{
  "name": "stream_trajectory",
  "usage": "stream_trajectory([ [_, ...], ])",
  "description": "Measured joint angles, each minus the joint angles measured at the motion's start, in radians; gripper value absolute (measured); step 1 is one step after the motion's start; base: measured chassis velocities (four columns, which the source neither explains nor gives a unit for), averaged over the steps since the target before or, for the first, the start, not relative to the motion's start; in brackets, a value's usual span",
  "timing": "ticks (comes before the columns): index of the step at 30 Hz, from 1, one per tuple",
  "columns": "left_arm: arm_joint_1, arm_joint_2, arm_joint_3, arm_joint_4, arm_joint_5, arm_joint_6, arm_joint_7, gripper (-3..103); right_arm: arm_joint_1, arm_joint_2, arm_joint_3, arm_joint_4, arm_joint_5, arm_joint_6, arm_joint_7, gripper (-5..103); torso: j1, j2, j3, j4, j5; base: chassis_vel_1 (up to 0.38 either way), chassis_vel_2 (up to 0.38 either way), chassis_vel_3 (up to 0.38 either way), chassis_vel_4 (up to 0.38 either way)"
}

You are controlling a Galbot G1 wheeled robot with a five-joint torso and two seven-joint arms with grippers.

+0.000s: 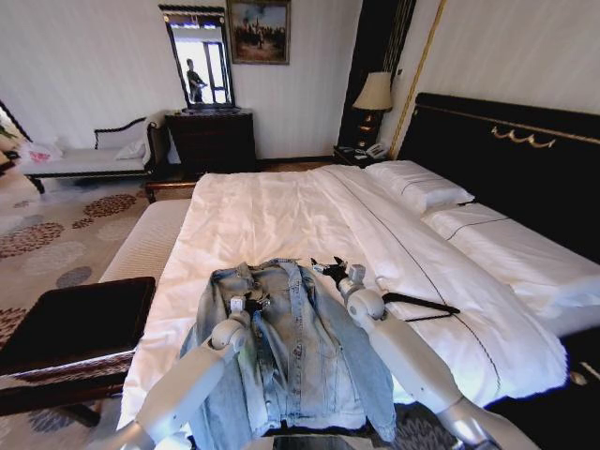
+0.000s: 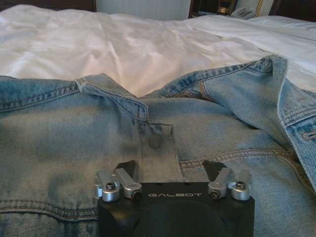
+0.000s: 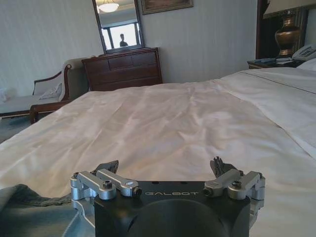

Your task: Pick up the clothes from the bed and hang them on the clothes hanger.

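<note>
Hovering my left gripper [image 2: 169,170], jaws apart, over the jacket [image 1: 291,347] collar at the bed's [image 1: 281,211] foot. Right gripper [image 1: 330,270] spread, empty, by its shoulder; hanger [image 1: 422,307] just beside. Pick-up step imo: next needs lowering & a firm pinch on the collar.

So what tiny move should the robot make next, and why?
Probably lower the left gripper onto the denim jacket and close on its buttoned front edge. Its fingers are open just above the fabric near the collar; the jacket lies flat on the bed, while the hanger waits beside the right gripper.
</note>
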Motion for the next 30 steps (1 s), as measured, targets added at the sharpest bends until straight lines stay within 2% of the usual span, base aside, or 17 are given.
stream_trajectory([
  [2,0.004,0.0,-0.005,-0.004,0.009,-0.004,-0.004,65,0.0,0.005,-0.001,0.0,-0.001,0.0,0.0,100,0.0,0.0,0.0,0.0,0.0001,0.0,0.0,0.0,0.0],
  [4,0.006,0.001,-0.006,-0.006,0.01,-0.007,-0.004,65,0.0,0.006,-0.001,0.0,-0.002,0.0,0.0,100,0.0,0.0,0.0,0.0,0.0,0.0,0.0,0.0,0.0],
  [6,0.009,0.005,-0.008,-0.013,0.012,-0.009,-0.004,54,0.0,0.007,-0.002,0.0,-0.003,0.0,0.0,100,0.0,0.0,0.0,-0.0001,0.0001,0.0,0.0,0.0,0.0],
  [7,0.009,0.005,-0.008,-0.013,0.012,-0.009,-0.004,54,0.0,0.007,-0.002,0.0,-0.003,0.0,0.0,100,0.0,0.0,0.0,-0.0001,0.0001,0.0,0.0,0.0,0.0],
  [10,0.012,0.006,-0.011,-0.02,0.011,-0.011,-0.005,38,-0.001,0.009,-0.002,-0.001,-0.004,0.0,0.0,100,0.0,0.0,0.0,-0.0001,0.0,0.0,0.0,0.0,0.0],
  [12,0.012,0.006,-0.012,-0.021,0.009,-0.011,-0.005,38,-0.001,0.009,-0.002,-0.001,-0.004,0.0,0.0,100,0.0,0.0,0.0,0.0,0.0001,0.0,0.0,0.0,0.0],
  [15,0.016,0.007,-0.015,-0.018,0.008,-0.011,-0.004,22,-0.002,0.01,-0.002,-0.001,-0.005,0.0,0.0,100,0.0,0.0,0.0,-0.0002,0.0,0.0,0.0,0.0,0.0],
  [16,0.016,0.007,-0.015,-0.018,0.008,-0.011,-0.004,22,-0.002,0.01,-0.002,-0.001,-0.005,0.0,0.0,100,0.0,0.0,0.0,-0.0002,0.0,0.0,0.0,0.0,0.0],
  [19,0.025,0.006,-0.026,-0.014,0.01,-0.015,-0.003,6,-0.006,0.011,-0.001,-0.001,-0.006,0.0,0.0,100,0.0,0.0,0.0,-0.0001,0.0,0.0,0.0,0.0,0.0],
  [21,0.031,0.006,-0.035,-0.015,0.011,-0.02,-0.003,2,-0.008,0.012,-0.001,-0.001,-0.008,0.0,-0.001,100,0.0,0.0,0.0,-0.0002,0.0,0.0,0.0,0.0,0.0],
  [30,0.091,0.022,-0.121,-0.096,0.013,-0.043,-0.014,0,-0.008,0.033,-0.007,-0.007,-0.017,0.001,-0.003,100,0.0,0.0,0.0,0.0001,0.0,0.0,0.0,0.0,0.0],
])
